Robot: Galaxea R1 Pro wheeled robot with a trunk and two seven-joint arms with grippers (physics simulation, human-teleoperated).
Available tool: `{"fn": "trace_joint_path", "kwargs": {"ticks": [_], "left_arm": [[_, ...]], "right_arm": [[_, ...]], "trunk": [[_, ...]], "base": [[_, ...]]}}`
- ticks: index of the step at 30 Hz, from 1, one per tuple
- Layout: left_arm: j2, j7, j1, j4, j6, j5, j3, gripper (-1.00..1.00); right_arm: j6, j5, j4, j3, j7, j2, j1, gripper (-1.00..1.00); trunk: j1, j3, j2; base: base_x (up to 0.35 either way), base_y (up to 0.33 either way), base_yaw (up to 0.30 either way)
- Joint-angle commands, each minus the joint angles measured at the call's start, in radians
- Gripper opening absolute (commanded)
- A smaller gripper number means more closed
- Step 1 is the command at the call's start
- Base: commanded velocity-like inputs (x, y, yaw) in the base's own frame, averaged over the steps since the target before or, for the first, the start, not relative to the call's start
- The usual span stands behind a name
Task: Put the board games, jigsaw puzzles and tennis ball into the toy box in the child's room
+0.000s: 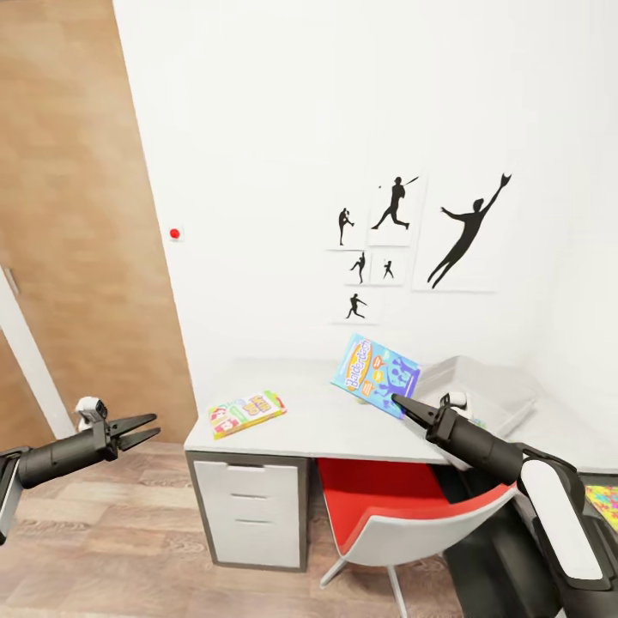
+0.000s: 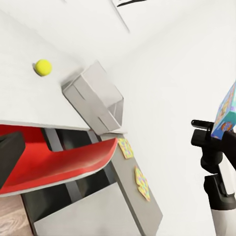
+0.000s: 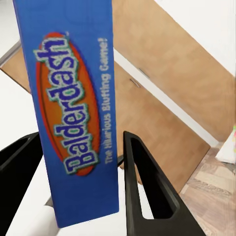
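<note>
My right gripper (image 1: 405, 405) is shut on a blue Balderdash board game (image 1: 375, 373), holding it tilted above the white table (image 1: 318, 421), just left of the grey toy box (image 1: 498, 386). In the right wrist view the game (image 3: 73, 113) stands between the black fingers (image 3: 147, 187). A second, colourful board game (image 1: 246, 412) lies flat on the table's left end. My left gripper (image 1: 144, 427) hangs open and empty left of the table, over the floor. The left wrist view has the yellow tennis ball (image 2: 43, 67) on the table near the toy box (image 2: 96, 101), and two jigsaw puzzles (image 2: 126, 147) (image 2: 142, 183) further along.
A red and white chair (image 1: 386, 506) is tucked under the table, beside a drawer unit (image 1: 249, 506). A wooden door (image 1: 77, 215) stands at the left. Silhouette pictures (image 1: 463, 232) hang on the white wall behind the table. A jigsaw puzzle (image 1: 605, 505) shows at the right edge.
</note>
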Motion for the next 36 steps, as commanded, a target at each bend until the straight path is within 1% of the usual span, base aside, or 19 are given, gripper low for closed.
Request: {"fn": "trace_joint_path", "kwargs": {"ticks": [1,7,24,31,36], "left_arm": [[0.000,-0.004,0.000,0.000,0.011,-0.001,0.000,1.00],[0.000,-0.004,0.000,0.000,0.010,-0.001,0.000,1.00],[0.001,-0.004,0.001,0.000,0.010,-0.001,0.005,1.00],[0.000,-0.004,0.001,0.000,0.010,-0.002,0.005,1.00],[0.001,-0.004,0.001,0.000,0.010,-0.002,0.005,1.00]], "right_arm": [[0.005,-0.001,0.001,-0.001,0.004,0.000,-0.001,-1.00],[0.005,-0.001,0.002,-0.001,0.003,0.000,-0.001,-1.00],[0.005,-0.001,0.003,-0.001,0.001,0.002,-0.001,-1.00],[0.005,-0.002,0.004,-0.001,0.000,0.002,-0.001,-1.00],[0.004,-0.001,0.004,-0.001,-0.003,0.003,-0.001,-1.00]], "trunk": [[0.001,-0.001,-0.001],[0.001,-0.003,-0.001],[0.001,-0.011,-0.001],[0.001,-0.015,-0.001],[0.001,-0.019,-0.001]], "base": [[0.110,0.053,-0.277],[0.096,0.021,-0.277],[0.026,0.001,-0.276],[0.163,0.006,-0.274],[0.264,0.117,-0.274]]}}
